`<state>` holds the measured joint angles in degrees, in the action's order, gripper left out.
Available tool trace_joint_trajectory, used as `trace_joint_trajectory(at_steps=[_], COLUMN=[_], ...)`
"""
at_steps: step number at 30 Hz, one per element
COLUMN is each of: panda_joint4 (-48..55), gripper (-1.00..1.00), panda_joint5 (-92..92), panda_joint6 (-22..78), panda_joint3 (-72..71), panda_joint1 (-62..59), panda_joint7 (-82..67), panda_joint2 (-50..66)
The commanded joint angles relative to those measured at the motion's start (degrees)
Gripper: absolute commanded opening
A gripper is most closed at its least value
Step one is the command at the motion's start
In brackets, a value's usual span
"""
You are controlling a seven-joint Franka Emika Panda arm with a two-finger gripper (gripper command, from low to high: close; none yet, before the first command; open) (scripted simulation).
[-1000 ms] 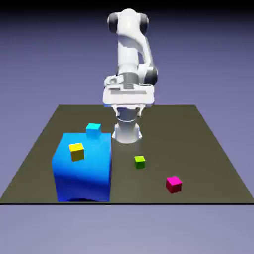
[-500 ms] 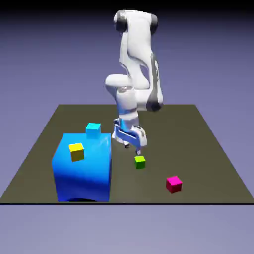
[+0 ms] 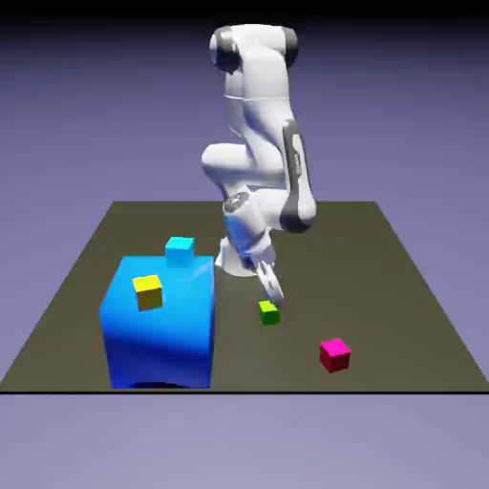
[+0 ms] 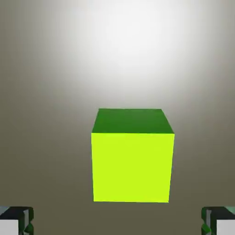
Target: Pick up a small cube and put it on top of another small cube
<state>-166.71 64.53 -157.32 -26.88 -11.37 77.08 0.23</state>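
Above the lime-green cube (image 4: 131, 167), a gripper (image 3: 273, 294) with jaws spread wide, no readable writing.

One robot arm (image 3: 263, 143) stands at one table (image 3: 258, 358). There are four small cubes: one lime-green (image 3: 269, 313), one magenta (image 3: 334, 355), one yellow (image 3: 148, 293), one cyan (image 3: 180, 252); and one big blue block (image 3: 160, 329).

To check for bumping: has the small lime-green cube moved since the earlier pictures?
No; the small lime-green cube keeps its place relative to the dark tabletop's front edge.
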Motion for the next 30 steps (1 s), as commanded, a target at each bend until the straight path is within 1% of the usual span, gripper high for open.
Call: trace_joint_trajectory(at_steps=[1, 21, 22, 23, 24, 30], panda_joint4=[0.3, 5.6, 5.8, 5.8, 5.8, 4.1], gripper=[0.00, 0.00, 0.00, -1.00, -1.00, -1.00], panda_joint5=[0.9, 18.9, 19.3, 19.3, 19.3, 13.9], panda_joint6=[-0.2, -4.0, -4.1, -4.1, -4.1, -2.9], panda_joint3=[1.9, 39.6, 40.3, 40.3, 40.3, 29.0], panda_joint1=[2.0, 43.5, 44.3, 44.3, 44.3, 31.9], panda_joint7=[-0.8, -15.8, -16.1, -16.1, -16.1, -11.6], panda_joint2=[0.7, 14.4, 14.7, 14.7, 14.7, 10.6])
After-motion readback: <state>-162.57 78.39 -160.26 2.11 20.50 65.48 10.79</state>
